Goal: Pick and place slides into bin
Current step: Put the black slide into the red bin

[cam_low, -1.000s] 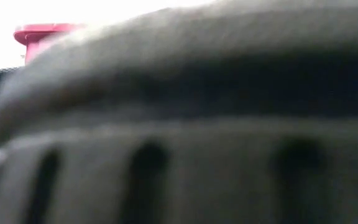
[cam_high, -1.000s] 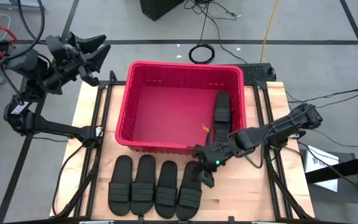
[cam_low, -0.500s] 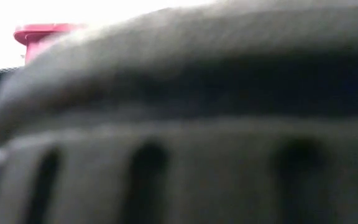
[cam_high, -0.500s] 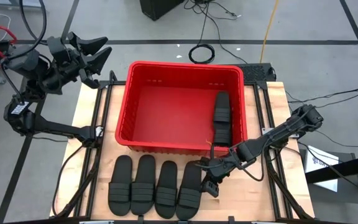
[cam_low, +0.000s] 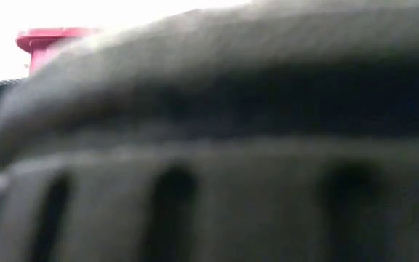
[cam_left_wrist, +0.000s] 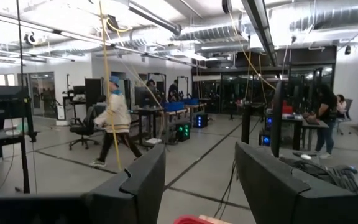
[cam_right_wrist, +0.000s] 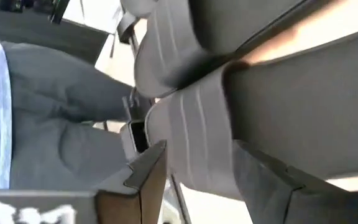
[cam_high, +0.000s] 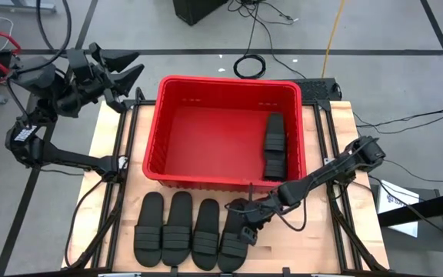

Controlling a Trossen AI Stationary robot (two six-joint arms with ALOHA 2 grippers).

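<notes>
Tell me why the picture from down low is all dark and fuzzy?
In the low view, one of the slides sits right against the camera, far too close to focus, so it blurs and fills the picture. Only a corner of the red bin shows, against a glaring white background. The high view is evenly lit and clear.

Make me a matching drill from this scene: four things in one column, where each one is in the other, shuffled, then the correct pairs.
Things
1. left pincer
2. right pincer
3. slides in the bin
4. row of slides

Places
A. against the right wall inside the red bin
B. on the table in front of the bin
C. raised off the table's far left corner, open
D. low over the rightmost slide of the row

Pairs: 1-C, 2-D, 3-A, 4-B
</notes>
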